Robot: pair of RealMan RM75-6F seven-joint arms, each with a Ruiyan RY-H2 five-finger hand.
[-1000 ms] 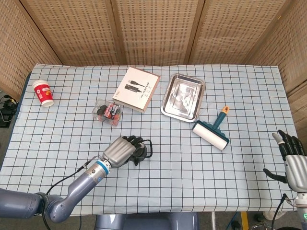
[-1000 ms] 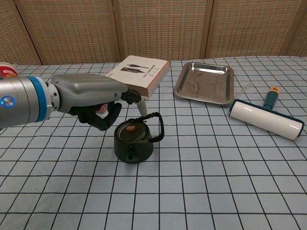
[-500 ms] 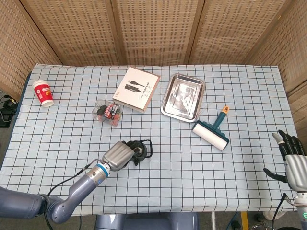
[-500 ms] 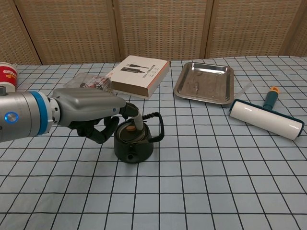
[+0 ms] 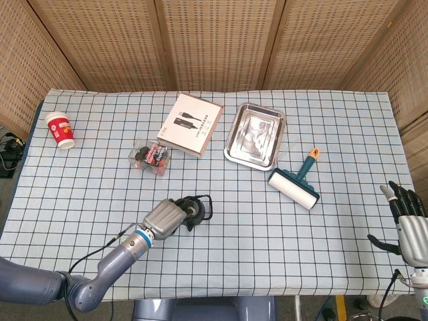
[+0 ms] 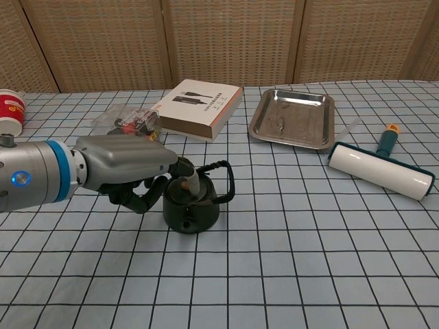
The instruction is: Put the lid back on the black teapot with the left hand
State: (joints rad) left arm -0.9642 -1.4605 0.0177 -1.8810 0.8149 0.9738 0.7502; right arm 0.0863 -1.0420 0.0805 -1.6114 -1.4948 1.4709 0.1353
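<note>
The black teapot (image 6: 191, 212) stands on the checked cloth near the table's front, also seen in the head view (image 5: 196, 208). Its dark lid (image 6: 180, 192) with a brown knob sits in the pot's opening. My left hand (image 6: 127, 168) lies close on the pot's left side, its index fingertip touching the lid by the knob and its dark fingers curled beside the pot's wall. It grips nothing. From the head view the left hand (image 5: 164, 218) covers the pot's left half. My right hand (image 5: 409, 224) hangs off the table's right front corner, fingers spread and empty.
Behind the pot lie a clear snack packet (image 5: 150, 157), a white-and-brown box (image 5: 190, 124) and a steel tray (image 5: 255, 136). A lint roller (image 5: 294, 187) lies to the right. A red paper cup (image 5: 60, 130) stands at the far left.
My left hand has come down and drawn back toward me, from above the pot to beside it. Its index fingertip now touches the lid, which stayed on the pot. The right hand is still.
</note>
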